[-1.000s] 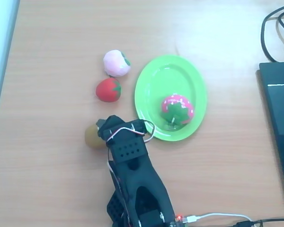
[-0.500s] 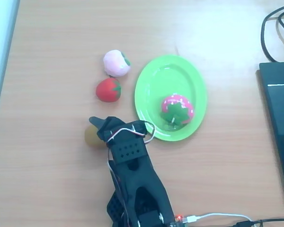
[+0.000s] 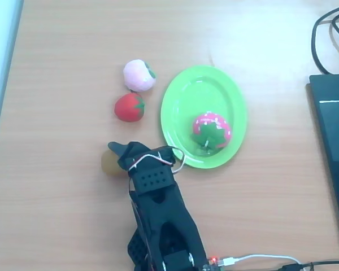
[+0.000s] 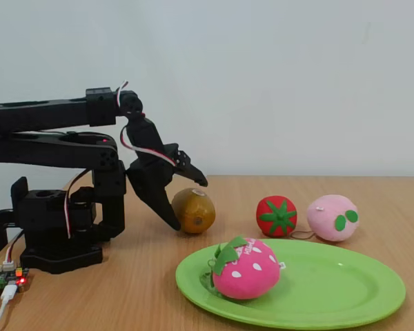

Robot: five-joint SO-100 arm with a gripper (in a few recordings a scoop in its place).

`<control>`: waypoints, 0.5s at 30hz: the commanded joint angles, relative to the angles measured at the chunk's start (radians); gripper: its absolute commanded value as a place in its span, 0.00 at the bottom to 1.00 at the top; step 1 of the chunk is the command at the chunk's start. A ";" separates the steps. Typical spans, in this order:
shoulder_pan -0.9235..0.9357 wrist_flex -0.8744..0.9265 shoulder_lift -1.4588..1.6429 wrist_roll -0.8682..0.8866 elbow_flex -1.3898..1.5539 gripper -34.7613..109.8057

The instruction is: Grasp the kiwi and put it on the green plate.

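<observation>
The kiwi (image 3: 107,162) (image 4: 194,210) is a brown-olive egg shape lying on the wooden table, left of the green plate (image 3: 186,93) (image 4: 331,289). My black gripper (image 3: 116,154) (image 4: 191,205) is open and low at the kiwi. One finger reaches over the kiwi's top and the other stands against the side nearest the arm. In the overhead view the gripper covers the kiwi's right part. A pink strawberry toy (image 3: 211,131) (image 4: 245,270) lies on the plate.
A red tomato-like fruit (image 3: 129,107) (image 4: 277,216) and a pale pink peach (image 3: 139,75) (image 4: 331,217) sit beyond the kiwi, close to the plate's far rim. A dark laptop (image 3: 334,152) and cables (image 3: 327,34) occupy the table's right edge in the overhead view.
The gripper has come down a little and its jaw has spread, so one finger now reaches over the kiwi. The kiwi has stayed in place.
</observation>
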 commanded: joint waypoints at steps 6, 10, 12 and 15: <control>-0.035 -0.063 -0.020 -0.037 0.048 0.61; -0.051 -0.089 -0.029 -0.032 0.055 0.59; -0.054 -0.103 -0.031 -0.031 0.060 0.57; -0.051 -0.118 -0.028 -0.029 0.069 0.54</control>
